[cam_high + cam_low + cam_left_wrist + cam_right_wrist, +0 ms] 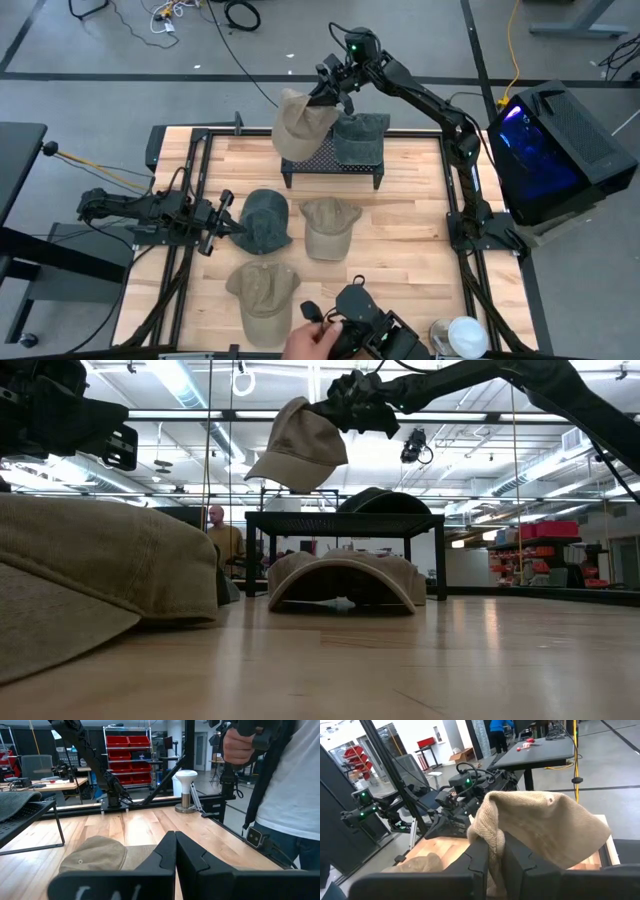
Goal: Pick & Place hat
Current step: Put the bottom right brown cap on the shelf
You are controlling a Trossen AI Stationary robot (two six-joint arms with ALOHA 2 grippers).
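A tan fabric baseball cap (303,124) is held in the air by the right gripper (328,92), above the left end of the small black mesh-topped metal stand (333,165) at the far side of the light wooden slatted table (410,235). The right gripper's fingers are clamped on a bunched fold of the cap's fabric; in the right wrist view the cloth (540,832) is seen pinched between the two dark fingers (479,855). In the low view the cap (300,448) hangs clear of the stand's top (345,516), brim tilted down, not touching it.

A dark grey-green cap (360,139) is seen lying on the right half of the stand top, just beside the hanging tan cap.

Three more caps are laid on the table in front of the stand: a dark green cap (264,219), a khaki cap (328,226) beside it, and another tan cap (263,295) nearer the front edge.

The left gripper (222,222) is parked well above the table at its left side, fingers closed together with nothing between them, its tips near the dark green cap. From the left wrist view a khaki cap (95,855) is seen on the table beyond the closed fingers (167,852).

A person's hand (312,340) is seen at the front edge of the table on a black device (365,315). A white-topped cylindrical object (462,336) stands near the front right corner.
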